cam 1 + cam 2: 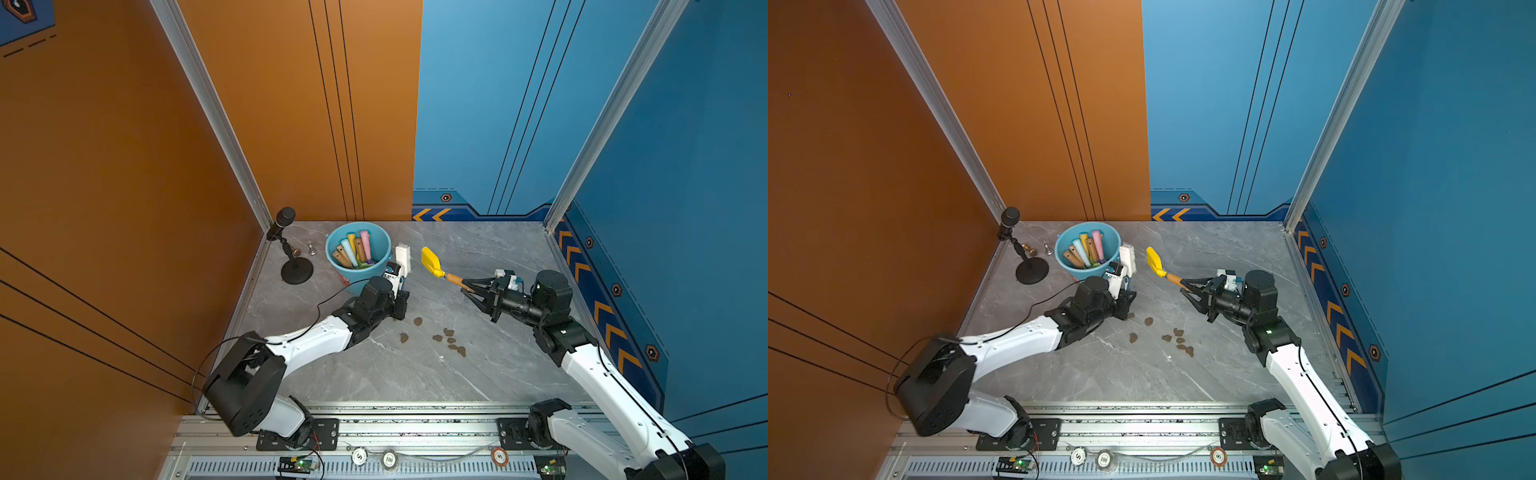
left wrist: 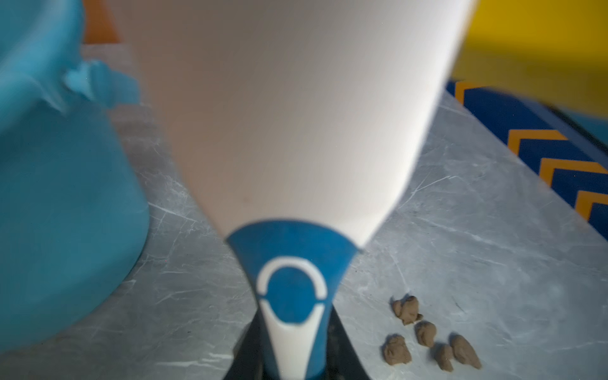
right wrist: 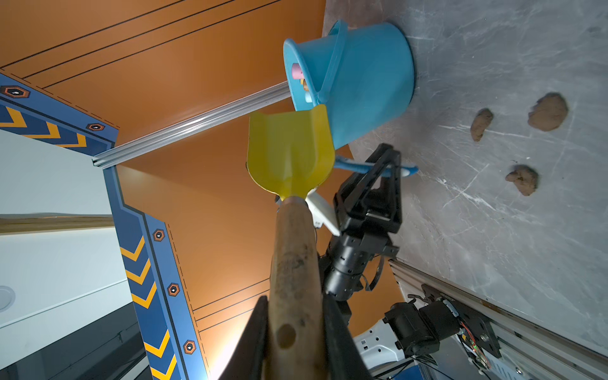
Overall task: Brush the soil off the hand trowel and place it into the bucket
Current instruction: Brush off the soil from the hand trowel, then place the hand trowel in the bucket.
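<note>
The trowel (image 1: 430, 262) shows a clean yellow blade, and the soil (image 1: 449, 332) lies in brown lumps on the grey marbled tabletop (image 1: 415, 374). I'd say the brushing is done and only the drop into the blue bucket (image 1: 384, 239) is left. The right fingers (image 3: 339, 329) clamp the trowel's wooden handle, blade aloft near the bucket. The left fingers (image 1: 402, 305) grip the white brush (image 1: 403, 257) upright between the two. Orange and blue walls (image 1: 291, 124) close in the corner.

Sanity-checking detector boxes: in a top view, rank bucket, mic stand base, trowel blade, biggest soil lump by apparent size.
1. bucket
2. mic stand base
3. trowel blade, close to the base; it is held up nearer the camera, so that pair is unsure
4. soil lump, smallest by far
</note>
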`<state>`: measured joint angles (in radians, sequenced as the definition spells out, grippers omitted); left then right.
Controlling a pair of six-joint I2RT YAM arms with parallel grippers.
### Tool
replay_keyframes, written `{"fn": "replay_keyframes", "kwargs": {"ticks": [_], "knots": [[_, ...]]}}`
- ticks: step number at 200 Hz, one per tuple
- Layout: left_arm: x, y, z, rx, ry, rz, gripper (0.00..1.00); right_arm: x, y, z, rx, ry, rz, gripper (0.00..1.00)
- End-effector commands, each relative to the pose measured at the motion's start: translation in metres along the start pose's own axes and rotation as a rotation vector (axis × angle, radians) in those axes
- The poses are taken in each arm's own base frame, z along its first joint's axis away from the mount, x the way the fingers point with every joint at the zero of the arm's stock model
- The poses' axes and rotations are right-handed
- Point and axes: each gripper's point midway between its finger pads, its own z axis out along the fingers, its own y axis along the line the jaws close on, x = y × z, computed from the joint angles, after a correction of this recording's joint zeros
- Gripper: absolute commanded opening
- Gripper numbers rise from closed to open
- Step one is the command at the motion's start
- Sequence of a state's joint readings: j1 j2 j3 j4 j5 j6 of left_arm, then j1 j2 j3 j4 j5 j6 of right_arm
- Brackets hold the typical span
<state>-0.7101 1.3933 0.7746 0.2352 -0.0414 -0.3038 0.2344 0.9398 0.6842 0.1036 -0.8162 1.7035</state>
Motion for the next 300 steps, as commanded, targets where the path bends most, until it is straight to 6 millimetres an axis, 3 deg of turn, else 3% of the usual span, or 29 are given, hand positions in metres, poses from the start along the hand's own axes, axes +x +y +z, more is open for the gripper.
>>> {"fn": "replay_keyframes", "kwargs": {"ticks": [1,32,69,89,118,129,141,165,181,196,215,249,275,300], "knots": [[-0.002,-0.031,-0.021,0.069,0.003,0.078,0.00,0.008,0.020,-0.002,-0.029,0.028,-0.060,0.00],[0.004,-0.061,-0.019,0.141,0.045,0.118,0.00,0.010,0.024,-0.001,-0.023,0.034,-0.080,0.00],[0.008,-0.067,0.004,0.125,0.098,0.134,0.00,0.013,0.024,-0.002,-0.019,0.043,-0.092,0.00],[0.010,-0.049,0.023,0.102,0.117,0.046,0.00,0.019,0.025,-0.003,-0.021,0.058,-0.098,0.00],[0.010,-0.002,0.048,0.044,0.125,-0.146,0.00,0.024,0.031,-0.008,-0.030,0.056,-0.135,0.00],[0.011,0.012,0.050,0.013,0.129,-0.182,0.00,0.023,0.034,-0.009,-0.024,0.047,-0.168,0.00],[0.012,0.014,0.046,0.019,0.131,-0.194,0.00,0.023,0.039,-0.010,-0.013,0.037,-0.225,0.00],[0.012,-0.006,0.018,0.026,0.129,-0.073,0.00,0.021,0.060,-0.010,0.036,0.018,-0.443,0.00],[0.006,-0.023,-0.010,0.031,0.112,0.021,0.00,0.023,0.078,-0.009,0.125,-0.002,-0.715,0.00],[-0.004,-0.024,-0.040,0.019,0.078,0.035,0.00,0.025,0.091,-0.005,0.250,-0.040,-0.996,0.00],[-0.019,-0.007,-0.083,-0.039,0.020,-0.002,0.00,0.030,0.109,0.012,0.350,-0.079,-1.298,0.00],[-0.029,0.037,-0.169,-0.199,-0.066,-0.055,0.00,0.048,0.132,0.058,0.291,-0.036,-1.651,0.00],[-0.027,0.064,-0.227,-0.310,-0.116,-0.071,0.00,0.059,0.117,0.095,0.310,0.052,-1.916,0.00],[-0.018,0.079,-0.260,-0.377,-0.134,-0.081,0.00,0.064,0.098,0.130,0.363,0.107,-2.127,0.00]]}}
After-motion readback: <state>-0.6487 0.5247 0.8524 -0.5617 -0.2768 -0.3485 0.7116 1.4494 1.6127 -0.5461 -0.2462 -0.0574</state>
